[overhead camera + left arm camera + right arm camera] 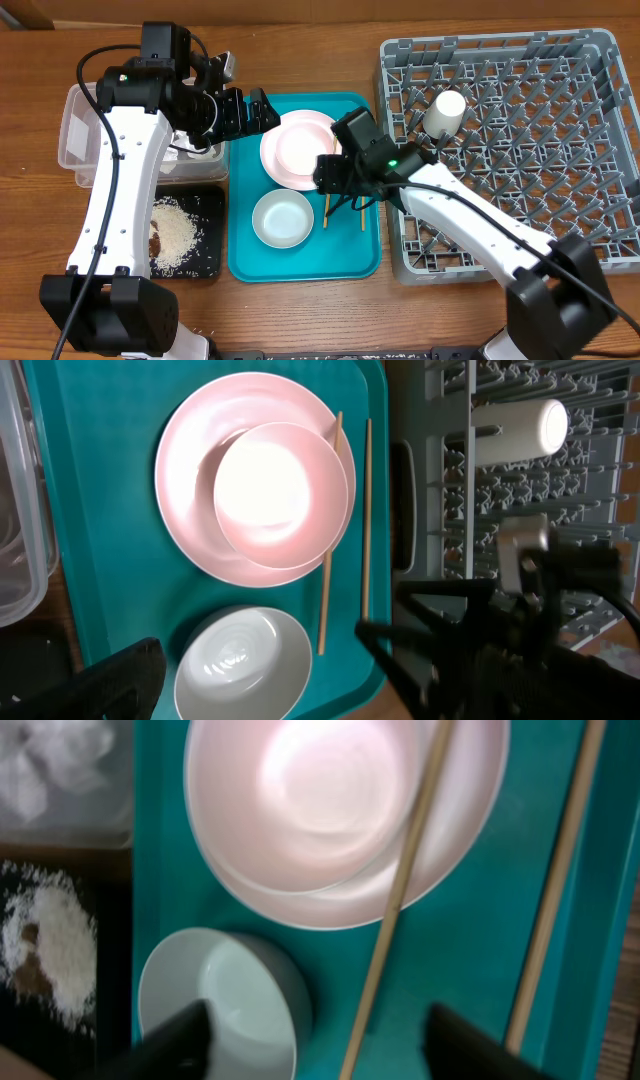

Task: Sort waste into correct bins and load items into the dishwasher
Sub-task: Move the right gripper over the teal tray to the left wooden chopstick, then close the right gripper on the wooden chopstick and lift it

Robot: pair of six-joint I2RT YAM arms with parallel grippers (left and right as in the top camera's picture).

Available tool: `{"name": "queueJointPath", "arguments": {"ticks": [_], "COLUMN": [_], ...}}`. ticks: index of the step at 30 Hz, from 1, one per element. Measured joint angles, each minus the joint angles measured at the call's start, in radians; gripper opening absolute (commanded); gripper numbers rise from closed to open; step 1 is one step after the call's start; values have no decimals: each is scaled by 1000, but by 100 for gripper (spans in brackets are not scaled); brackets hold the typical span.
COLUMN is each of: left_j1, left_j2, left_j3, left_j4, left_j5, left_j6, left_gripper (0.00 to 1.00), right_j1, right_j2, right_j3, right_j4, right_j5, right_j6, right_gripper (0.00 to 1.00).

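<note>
**Left gripper** (pixel 266 112): hangs over the upper left corner of the teal tray (pixel 245 262), fingers spread and empty, apparently held clear of the other arm.

**Right gripper** (pixel 320 1045): low over the tray's right half, fingers released and straddling one of the chopsticks (pixel 393 910) without touching it. This is judged to be alignment for a pick.

**Tableware:** the pink bowl (pixel 283 493) is nested on the pink plate (pixel 185 480), with the grey-white bowl (pixel 245 665) below them in frame.

**Dish rack** (pixel 590 200): the cup (pixel 447 108) already lies at its upper left.

**Waste:** rice (pixel 178 232) sits in the black tray (pixel 212 262) and napkins (pixel 55 765) in the clear tub (pixel 75 130). Sorting appears largely done, with loading outstanding.
</note>
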Motion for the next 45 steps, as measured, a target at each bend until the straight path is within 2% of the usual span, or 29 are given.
{"name": "queueJointPath", "arguments": {"ticks": [5, 12, 27, 45], "left_j1": [0, 0, 0, 0], "left_j2": [0, 0, 0, 0], "left_j3": [0, 0, 0, 0], "left_j4": [0, 0, 0, 0], "left_j5": [0, 0, 0, 0], "left_j6": [0, 0, 0, 0], "left_gripper": [100, 100, 100, 100], "right_j1": [0, 1, 114, 115], "right_j2": [60, 74, 97, 132], "right_j3": [0, -2, -2, -2], "right_j4": [1, 28, 51, 58], "right_j5": [52, 98, 256, 326], "right_j6": [84, 123, 178, 184], "right_gripper": [32, 29, 31, 30]}}
